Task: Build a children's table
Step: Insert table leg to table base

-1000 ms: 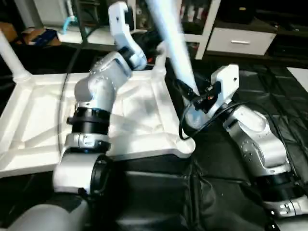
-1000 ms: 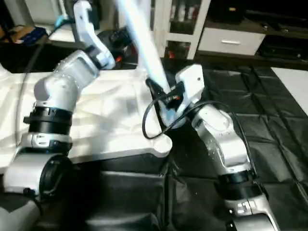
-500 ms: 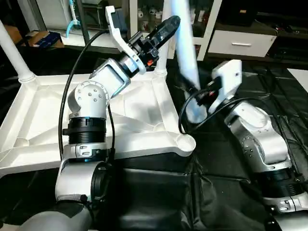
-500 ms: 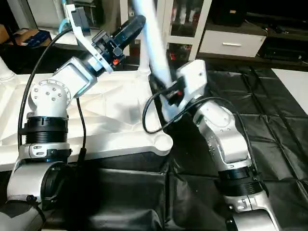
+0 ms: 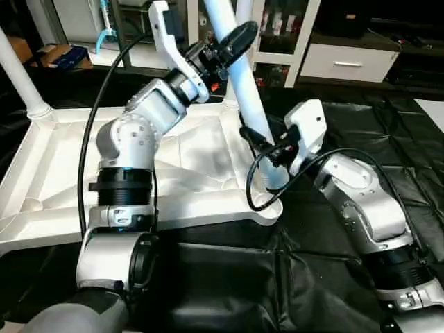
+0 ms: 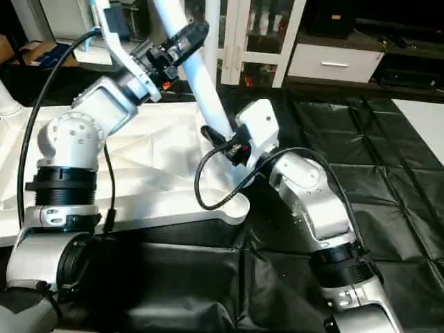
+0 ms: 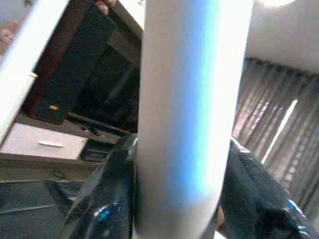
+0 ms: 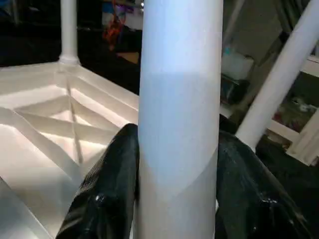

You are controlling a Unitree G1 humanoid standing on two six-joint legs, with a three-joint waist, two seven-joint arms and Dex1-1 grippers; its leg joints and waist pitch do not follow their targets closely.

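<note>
The white table top (image 5: 48, 159) lies upside down, its X ribs facing up. A long white leg (image 5: 251, 111) leans over its near right corner socket (image 5: 267, 206), with the top tipped to the left. My left gripper (image 5: 232, 43) is shut on the leg's upper part, black fingers (image 7: 107, 199) on either side. My right gripper (image 5: 267, 147) is shut on the lower part, fingers (image 8: 107, 184) hugging the tube. Whether the leg's end sits in the socket is hidden. One leg (image 5: 19, 73) stands in the far left corner and another (image 8: 279, 84) at the far right corner.
A black quilted mat (image 5: 388, 125) covers the surface to the right of and in front of the table top. Behind stand a white cabinet with a drawer (image 5: 347, 62) and dark shelves. Black cables (image 5: 94, 139) loop off both of my forearms.
My left gripper has moved across and shut on the leg's upper part. The leg's lower end has stayed close to the near right corner socket.
</note>
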